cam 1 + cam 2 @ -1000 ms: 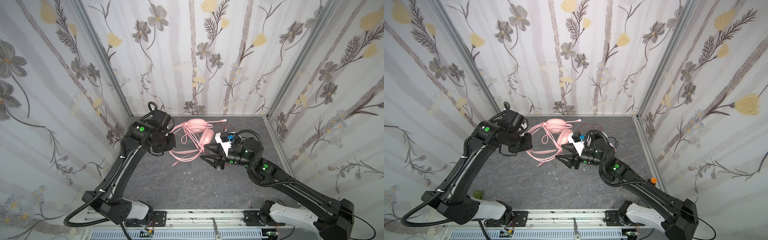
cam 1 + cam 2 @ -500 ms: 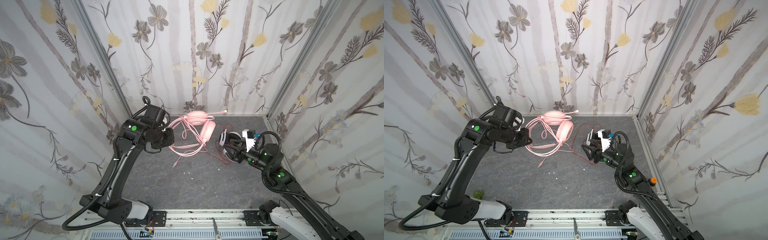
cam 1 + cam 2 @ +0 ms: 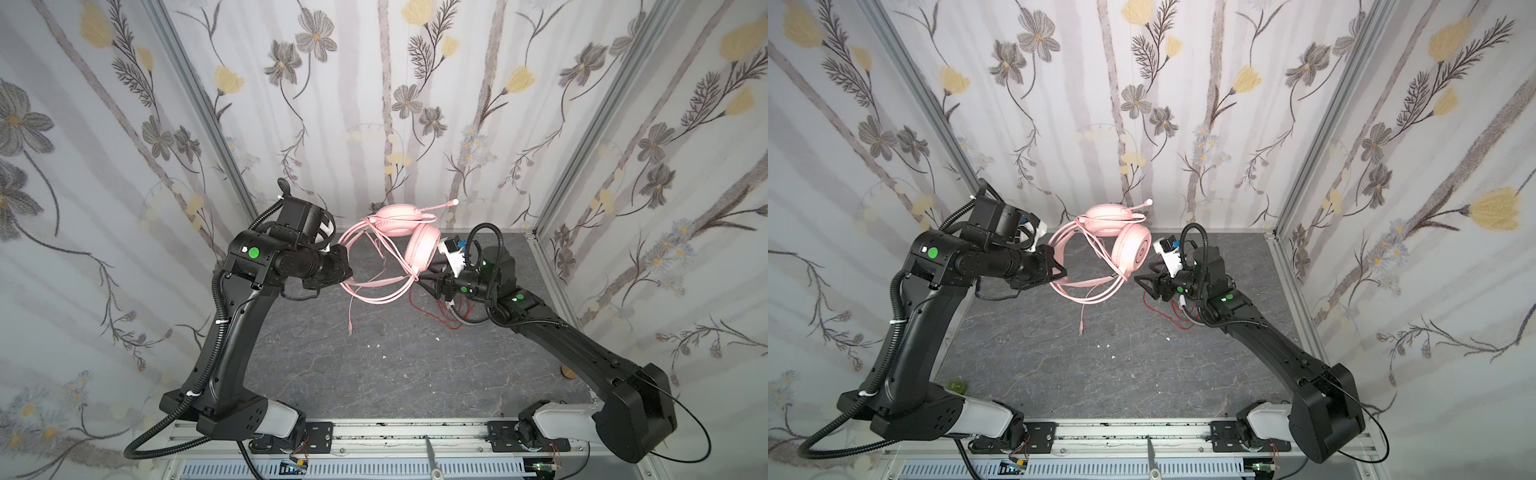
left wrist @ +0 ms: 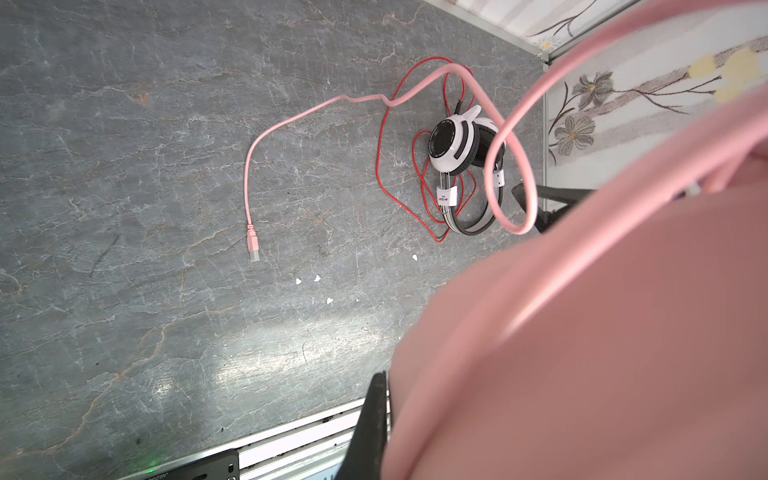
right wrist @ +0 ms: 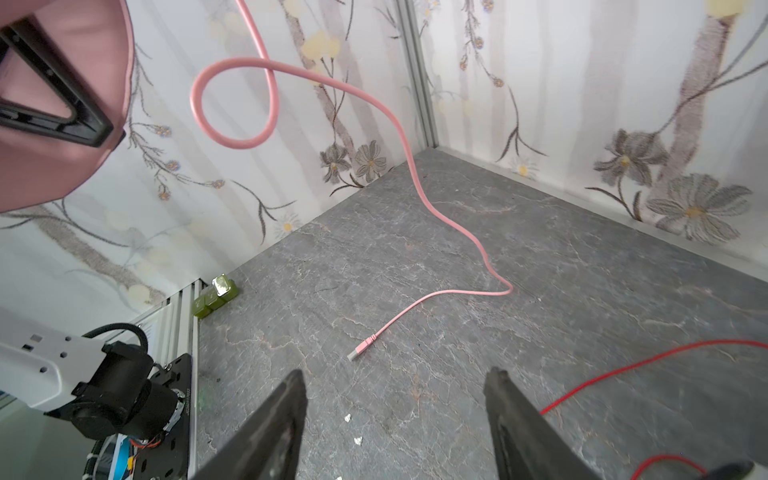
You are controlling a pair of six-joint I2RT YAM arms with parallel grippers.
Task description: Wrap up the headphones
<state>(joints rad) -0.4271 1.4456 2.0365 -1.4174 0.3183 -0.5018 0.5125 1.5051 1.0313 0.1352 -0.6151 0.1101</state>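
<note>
Toward the back edge of the tabletop, the left gripper is clamped shut on the headband of the pink headset, which it holds up off the surface; in the left wrist view the pink body fills the lower right of the frame beside one black finger. Its mic boom points mainly to the right, and loops of the pink cord hang below the headband. From there the cord trails down to the grey tabletop, where its USB plug lies flat near the middle. The right gripper hovers just beside the pink earcup in both top views, its jaws spread wide with nothing between them. The white-and-black headset lies on the tabletop near the right edge, largely hidden under the right arm in both top views, with its thin red cord strewn loosely around it. A small green block sits at the front left corner, and a few white specks dot the middle of the surface
</note>
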